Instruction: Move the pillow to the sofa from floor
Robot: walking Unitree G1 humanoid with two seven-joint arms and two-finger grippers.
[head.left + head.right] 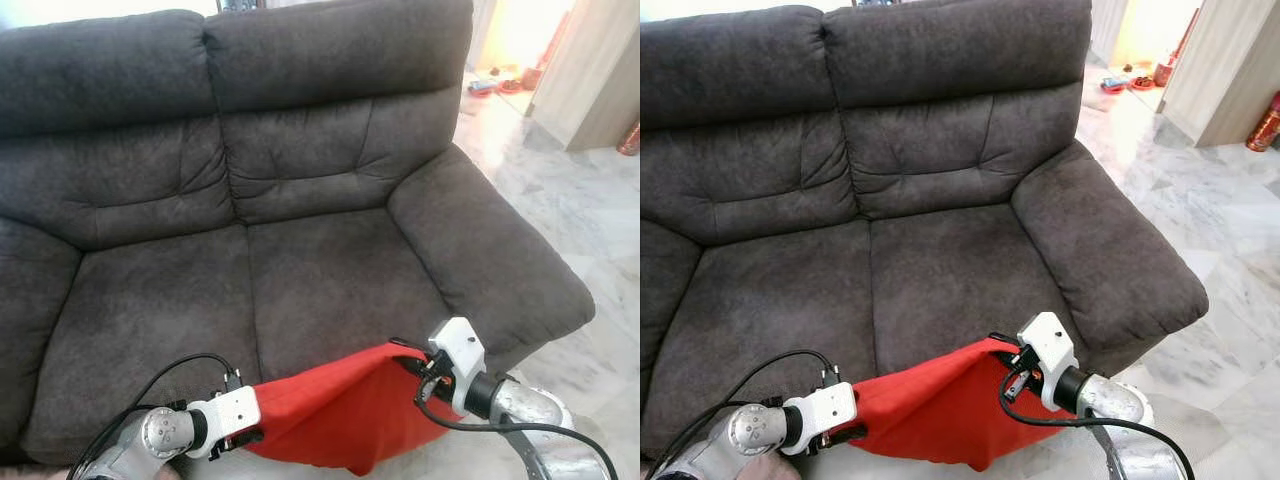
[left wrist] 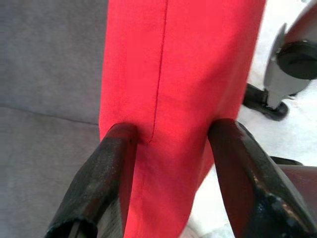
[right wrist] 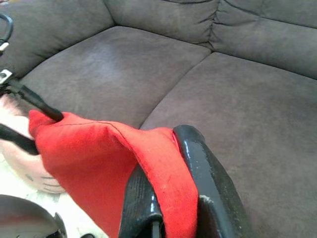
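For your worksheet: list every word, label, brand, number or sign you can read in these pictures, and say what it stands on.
None can be read: the dark grey fabric sofa, the red cloth pillow, the left gripper and the right gripper bear no legible text.

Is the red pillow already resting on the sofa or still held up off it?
Held up: the red fabric pillow hangs at the dark grey sofa's front edge between the left claw and right claw.

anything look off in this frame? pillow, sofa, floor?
One thing: the red pillow hangs limp and flat like an empty cover, sagging between the left gripper and right gripper, each with jaws pinched on an edge. It hangs at the front edge of the grey sofa. Nothing looks spilled or damaged.
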